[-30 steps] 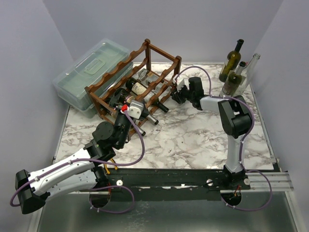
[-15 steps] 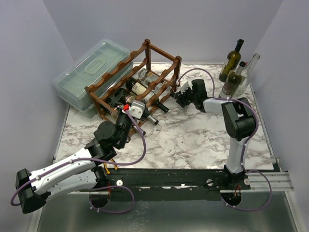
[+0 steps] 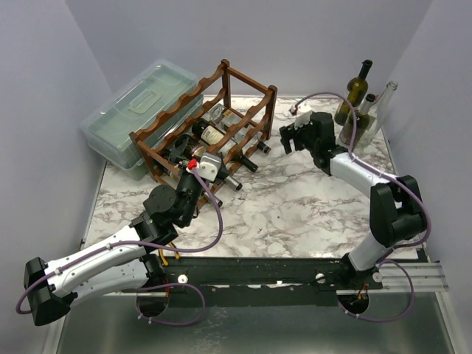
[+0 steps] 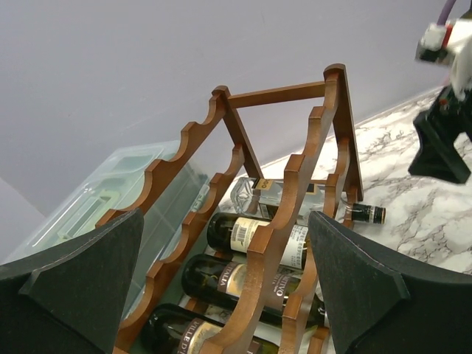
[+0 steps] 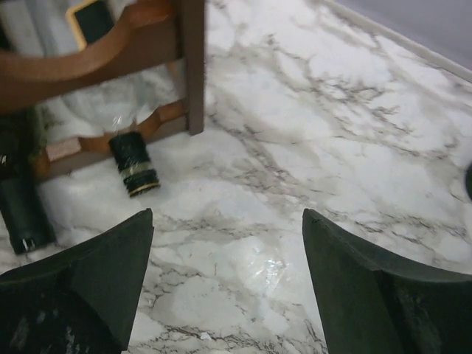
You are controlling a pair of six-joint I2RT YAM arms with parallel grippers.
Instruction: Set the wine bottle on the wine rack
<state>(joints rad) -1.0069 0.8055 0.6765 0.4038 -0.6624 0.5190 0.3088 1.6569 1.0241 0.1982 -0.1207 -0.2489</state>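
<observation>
The wine rack [image 3: 179, 110], a dark reddish-brown wooden frame with scalloped rails, stands at the back left and holds several lying bottles. One wine bottle's dark capped neck [image 3: 259, 147] pokes out of the rack's right end, low down. It shows in the right wrist view too, as the neck [image 5: 134, 166] by the rack post [image 5: 193, 66]. My right gripper [image 3: 290, 135] hangs open just right of that neck, holding nothing [image 5: 228, 217]. My left gripper [image 3: 198, 168] is open at the rack's near side, facing the rail [image 4: 276, 251] and a labelled bottle [image 4: 243, 236].
A translucent lidded plastic box [image 3: 136, 110] sits behind the rack at the left. Three upright bottles stand at the back right corner, the tallest a dark green one [image 3: 352, 92]. Bare marble table [image 3: 295, 206] lies between the arms.
The right gripper has opened, let go of the bottle neck and drawn back to the right, away from the rack. The left arm has not moved.
</observation>
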